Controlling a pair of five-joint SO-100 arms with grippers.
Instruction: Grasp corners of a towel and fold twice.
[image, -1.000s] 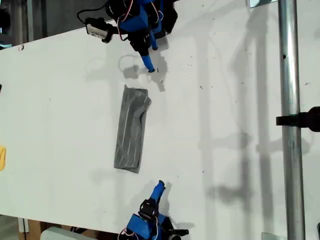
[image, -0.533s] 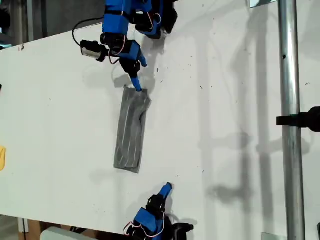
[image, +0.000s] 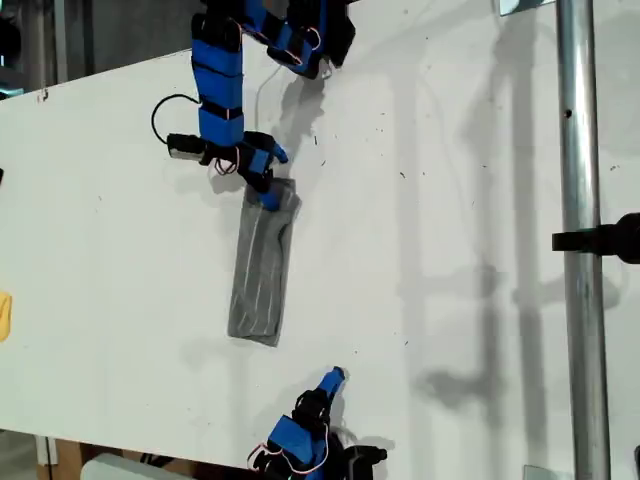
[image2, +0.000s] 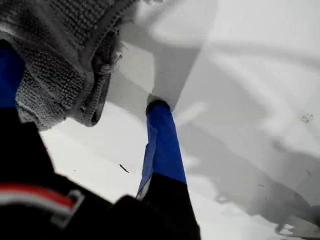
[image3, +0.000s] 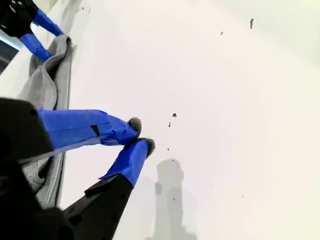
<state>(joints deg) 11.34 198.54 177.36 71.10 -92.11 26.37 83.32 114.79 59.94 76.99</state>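
Note:
The grey striped towel (image: 262, 270) lies on the white table (image: 450, 200) as a long narrow strip, several layers thick. My first gripper (image: 272, 178) is down at the strip's end nearest the exterior view's top. It is open. One blue finger (image2: 161, 140) touches the bare table; the other finger (image2: 7, 70) sits against the towel's bunched corner (image2: 75, 75), which lies between the jaws. My second gripper (image: 335, 377) rests shut and empty near the exterior view's bottom edge, past the strip's other end and slightly to its right. Its fingertips (image3: 135, 126) meet over bare table, with the towel (image3: 47, 85) beside them.
A metal pole (image: 578, 240) with a black clamp (image: 600, 242) runs down the exterior view's right side. A yellow object (image: 4, 315) shows at that view's left edge. The table's edges lie close to both arm bases.
My first arm has swung out from its base and come down on the towel's far end. My second gripper has shifted slightly toward the exterior view's right. The towel has barely moved.

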